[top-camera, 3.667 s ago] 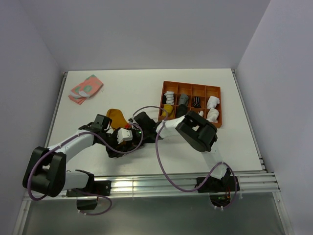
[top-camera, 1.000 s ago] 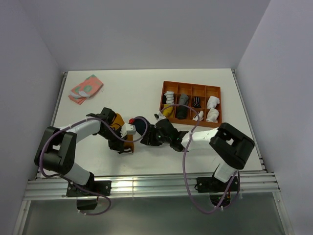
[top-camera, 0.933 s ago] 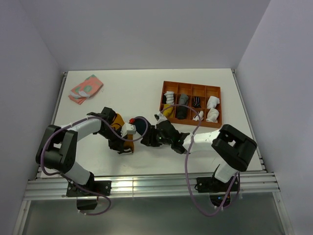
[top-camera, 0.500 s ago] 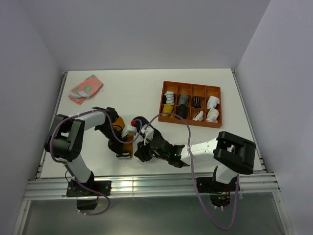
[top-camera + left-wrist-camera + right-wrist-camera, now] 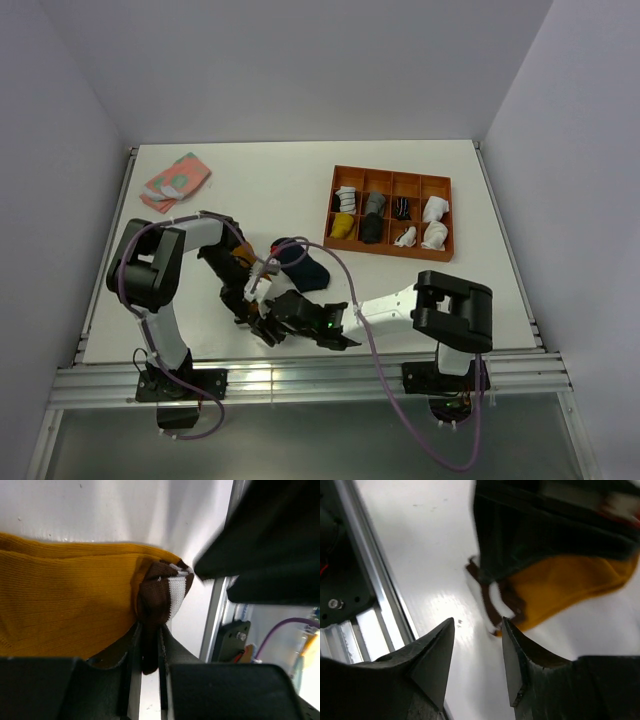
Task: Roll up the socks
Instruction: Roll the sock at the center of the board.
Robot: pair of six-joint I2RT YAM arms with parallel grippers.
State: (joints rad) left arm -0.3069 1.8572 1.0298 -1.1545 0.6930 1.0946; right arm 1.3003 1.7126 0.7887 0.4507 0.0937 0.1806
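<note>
Mustard sock [image 5: 65, 605] lies near the front edge of the surface [image 5: 250, 190], striped cuff [image 5: 167, 587] pinched in the narrow left claw [image 5: 149, 650]; the right claw [image 5: 476, 630], parted and empty, faces that cuff, just short

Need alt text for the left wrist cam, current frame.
Left jaws pinch the brown-and-white striped cuff of the mustard sock, which lies across the white table to the left. A blurred black shape fills the upper right, with the table's metal edge rail below it.

mustard sock [image 5: 60, 600], brown-white cuff [image 5: 169, 591]; other sock [image 5: 301, 264] seemingly navy.
</note>
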